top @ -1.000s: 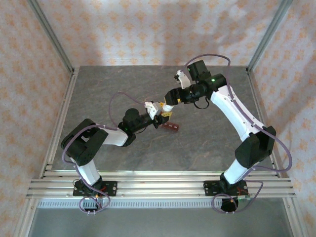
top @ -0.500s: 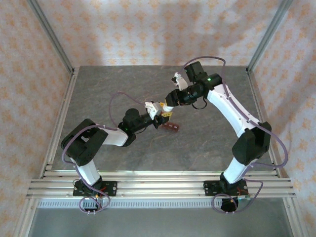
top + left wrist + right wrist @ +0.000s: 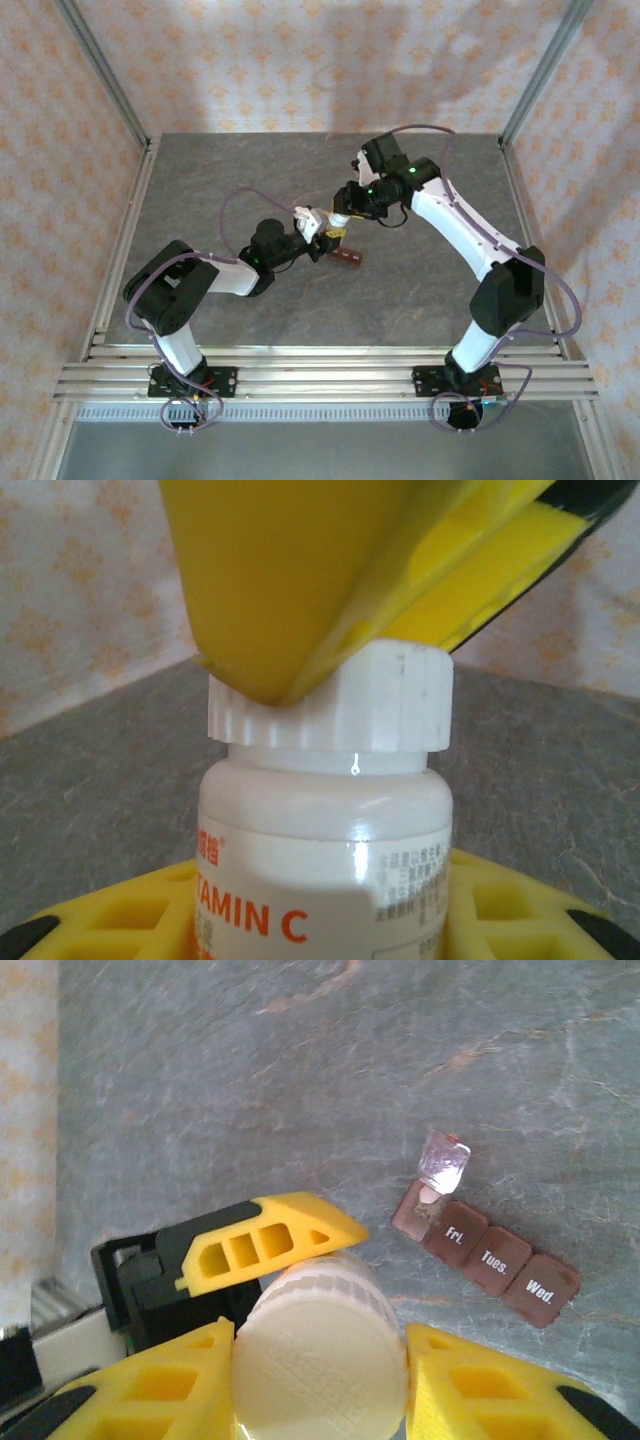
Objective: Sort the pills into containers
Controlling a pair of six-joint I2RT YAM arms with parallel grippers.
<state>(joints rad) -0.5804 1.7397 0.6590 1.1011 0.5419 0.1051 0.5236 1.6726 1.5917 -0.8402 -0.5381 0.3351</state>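
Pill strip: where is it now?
The strip lies on the table, right of the bottle in the right wrist view, near centre in the top view.

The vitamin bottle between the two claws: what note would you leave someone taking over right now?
Left claw: shut on the vitamin bottle, holding it upright.
Right claw: closed around the white cap from above.
Pill strip: on the table beside the bottle, its end lid flipped open, the other three shut.
Done: bottle gripped; cap still on.
Left: remove the cap, get pills out, sort them into the compartments.
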